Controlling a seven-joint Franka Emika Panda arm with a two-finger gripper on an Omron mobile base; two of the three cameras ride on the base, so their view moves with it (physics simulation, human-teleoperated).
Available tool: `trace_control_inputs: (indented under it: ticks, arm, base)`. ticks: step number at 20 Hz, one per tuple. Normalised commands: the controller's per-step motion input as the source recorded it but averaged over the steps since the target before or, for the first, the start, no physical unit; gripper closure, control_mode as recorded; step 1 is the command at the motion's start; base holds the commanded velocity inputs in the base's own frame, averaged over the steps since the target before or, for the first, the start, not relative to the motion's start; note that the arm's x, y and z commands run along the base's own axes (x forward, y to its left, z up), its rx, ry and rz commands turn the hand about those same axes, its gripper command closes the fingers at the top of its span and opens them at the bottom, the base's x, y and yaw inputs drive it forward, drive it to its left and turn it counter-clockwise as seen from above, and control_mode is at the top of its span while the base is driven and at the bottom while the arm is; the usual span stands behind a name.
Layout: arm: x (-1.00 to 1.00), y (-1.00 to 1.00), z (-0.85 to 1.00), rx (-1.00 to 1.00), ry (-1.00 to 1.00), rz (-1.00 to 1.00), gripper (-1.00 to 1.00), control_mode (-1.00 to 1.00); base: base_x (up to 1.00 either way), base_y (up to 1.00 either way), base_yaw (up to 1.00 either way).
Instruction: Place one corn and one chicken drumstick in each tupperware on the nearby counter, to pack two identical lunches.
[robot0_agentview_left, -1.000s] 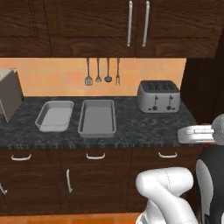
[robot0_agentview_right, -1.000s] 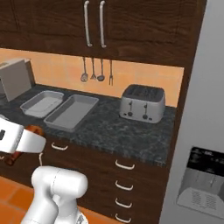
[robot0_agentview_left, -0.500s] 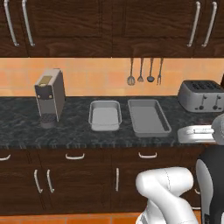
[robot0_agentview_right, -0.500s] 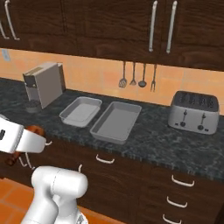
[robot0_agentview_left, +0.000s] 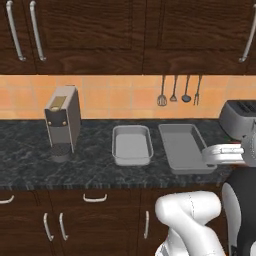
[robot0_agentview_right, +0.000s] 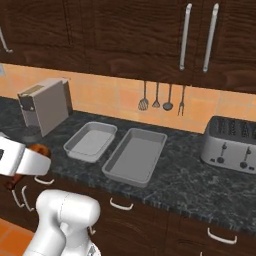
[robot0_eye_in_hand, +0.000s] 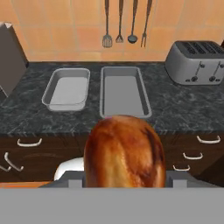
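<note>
A glossy brown chicken drumstick (robot0_eye_in_hand: 124, 151) looms large in the hand view, and my gripper (robot0_agentview_right: 25, 166) is shut on it; the fingertips show on either side of it. In the right base view the drumstick (robot0_agentview_right: 39, 149) pokes out of the hand, low and in front of the counter (robot0_agentview_right: 200, 180). Two empty grey tupperware trays lie side by side on the dark stone: the shorter one (robot0_agentview_left: 132, 145) (robot0_agentview_right: 90, 141) (robot0_eye_in_hand: 66, 89) on the left, the longer one (robot0_agentview_left: 185, 147) (robot0_agentview_right: 135, 156) (robot0_eye_in_hand: 124, 91) on the right. The corn is out of view.
A grey coffee machine (robot0_agentview_left: 62, 122) (robot0_agentview_right: 45, 106) stands left of the trays and a silver toaster (robot0_agentview_right: 234, 145) (robot0_eye_in_hand: 197, 61) to their right. Utensils (robot0_agentview_left: 179, 92) hang on the orange tiled wall. Dark cabinets with silver handles run above and below the counter.
The whole scene has slid rightward in both base views, so the base has driven left; the coffee machine has come fully into view. The drumstick stays in the gripper.
</note>
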Motion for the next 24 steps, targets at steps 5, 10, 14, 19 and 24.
trace_control_inputs:
  ticks: [5,10,14,19,24]
  arm:
    - [0.00,0.00,0.00,0.00,0.00,0.00,1.00,1.00]
    - [0.34,-0.14,-0.12,0.22,0.00,0.00,1.00,-1.00]
    - [1.00,0.48,-0.24,0.12,0.06,0.00,1.00,-1.00]
    - [1.00,0.98,-0.30,0.00,0.01,0.00,1.00,-1.00]
    - [1.00,0.01,-0.31,0.16,0.15,0.01,1.00,-1.00]
  base:
    - [0.03,0.21,0.05]
    - [0.00,0.00,0.00]
    - [0.00,0.00,0.00]
    - [0.00,0.00,0.00]
    - [0.00,0.00,0.00]
